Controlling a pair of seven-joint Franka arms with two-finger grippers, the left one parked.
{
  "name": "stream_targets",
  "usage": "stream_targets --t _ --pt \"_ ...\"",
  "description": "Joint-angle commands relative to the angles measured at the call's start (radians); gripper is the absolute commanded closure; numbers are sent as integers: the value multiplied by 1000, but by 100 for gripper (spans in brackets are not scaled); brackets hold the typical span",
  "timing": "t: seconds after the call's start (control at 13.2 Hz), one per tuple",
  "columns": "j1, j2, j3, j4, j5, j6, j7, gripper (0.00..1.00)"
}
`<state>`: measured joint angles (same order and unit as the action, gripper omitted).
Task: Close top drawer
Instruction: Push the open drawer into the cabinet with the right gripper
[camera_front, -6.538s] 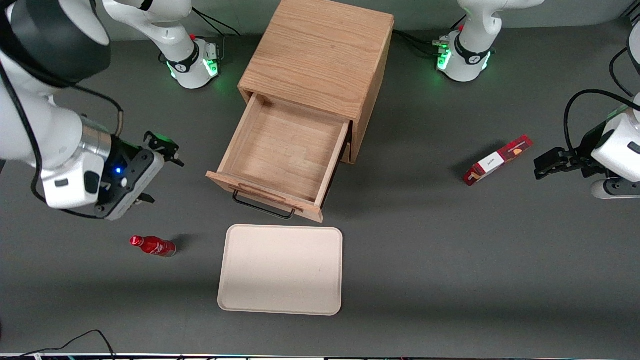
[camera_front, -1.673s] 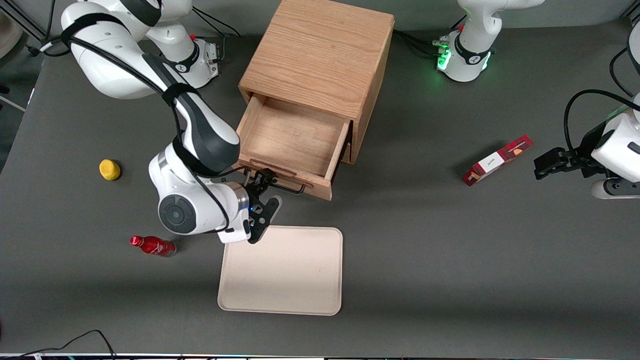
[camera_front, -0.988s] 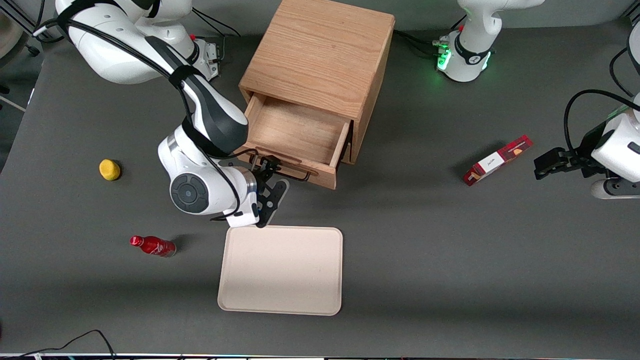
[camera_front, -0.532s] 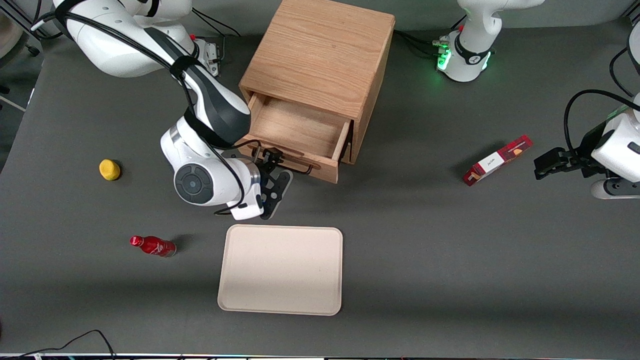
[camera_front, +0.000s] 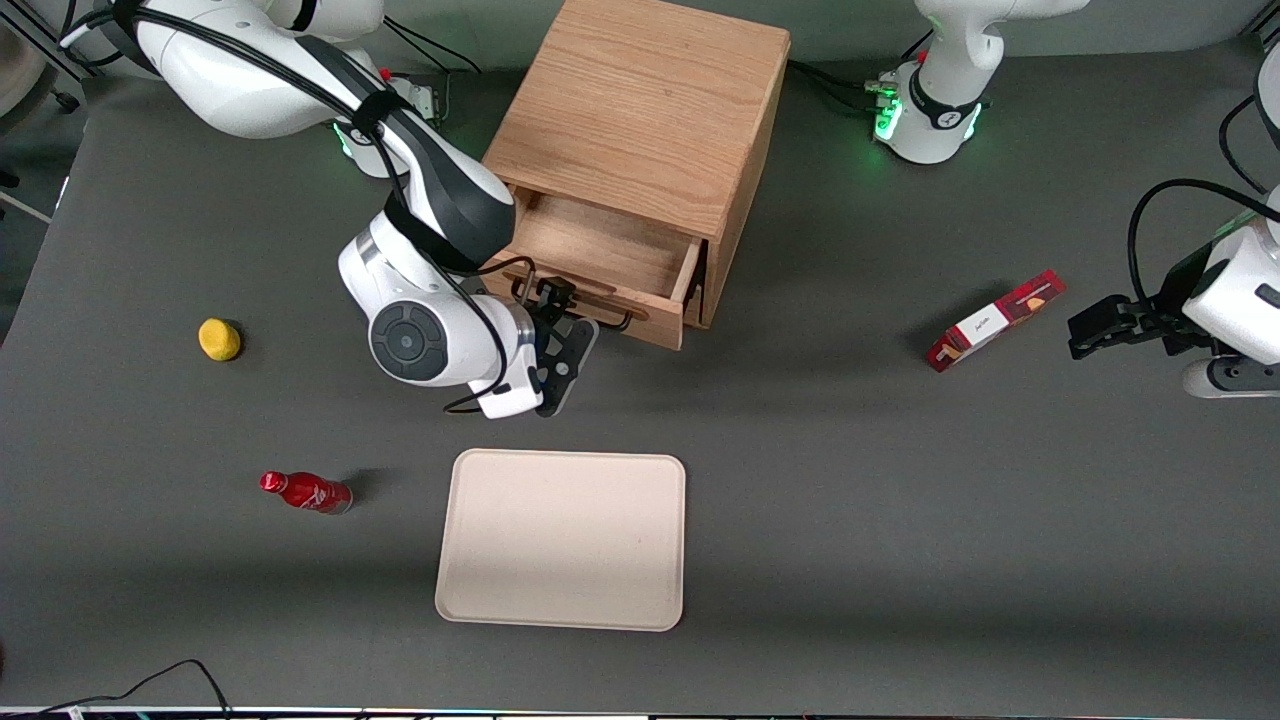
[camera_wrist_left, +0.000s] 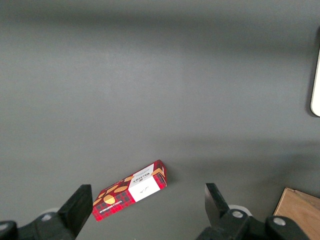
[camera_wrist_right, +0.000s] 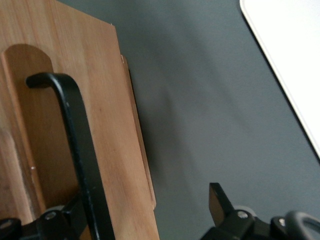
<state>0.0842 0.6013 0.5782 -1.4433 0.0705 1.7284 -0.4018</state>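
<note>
The top drawer (camera_front: 610, 262) of the light oak cabinet (camera_front: 640, 110) stands partly open, with its empty wooden inside showing. Its black wire handle (camera_front: 590, 318) faces the front camera. My right gripper (camera_front: 562, 338) is right at the drawer front, at the handle's end toward the working arm. In the right wrist view the gripper (camera_wrist_right: 145, 212) is open, and the drawer front (camera_wrist_right: 107, 130) and the handle (camera_wrist_right: 80, 145) lie between its spread fingers (camera_wrist_right: 220, 200). It grips nothing. The lower drawer is hidden.
A beige tray (camera_front: 562, 540) lies nearer the front camera than the cabinet; its edge shows in the right wrist view (camera_wrist_right: 295, 60). A red bottle (camera_front: 305, 492) and a yellow fruit (camera_front: 219, 339) lie toward the working arm's end. A red box (camera_front: 995, 320) lies toward the parked arm's end.
The drawer has slid steadily farther into the cabinet. My gripper has moved with the drawer front, away from the front camera and the tray.
</note>
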Motion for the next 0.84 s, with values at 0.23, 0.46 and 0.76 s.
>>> stream_targets --t 0.23,0.46,0.76 --pt "-15 -52 57 -80 28 33 63 0" --pt "-17 -69 87 -109 28 42 78 0" --pt "-18 -100 111 -178 28 89 84 0"
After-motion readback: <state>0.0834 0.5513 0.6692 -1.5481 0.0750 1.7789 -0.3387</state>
